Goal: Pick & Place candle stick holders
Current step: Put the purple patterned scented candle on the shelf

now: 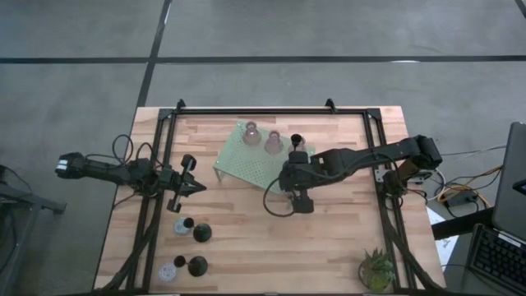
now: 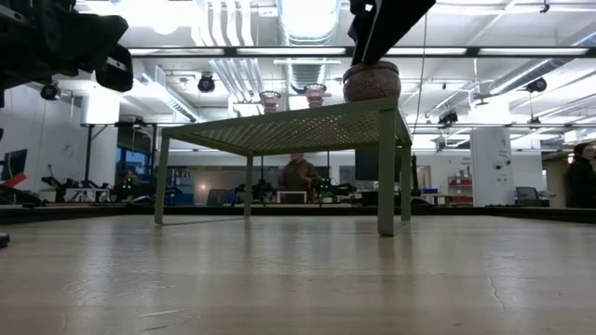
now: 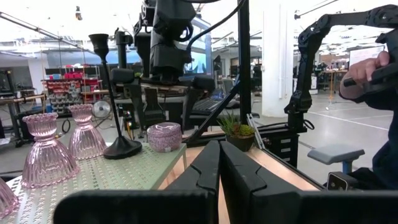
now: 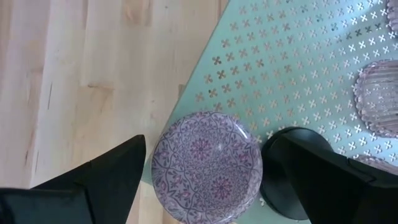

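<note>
No readable text from where I sit.
I find no label, brand, number or sign legible on the worktop, the arms or the room behind.

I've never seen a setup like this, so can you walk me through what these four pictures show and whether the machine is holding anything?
Two dark robot arms work at a wooden table. One picture looks straight down, one sits at table height, and two come from cameras on the wrists. The right gripper hangs open, straddling a squat round lavender patterned holder on the pale green perforated metal stand, beside a black slim-stemmed holder and pink ribbed glass holders. The left gripper waits shut and empty. More small holders stand on the table, and a spiky green potted plant.
</note>
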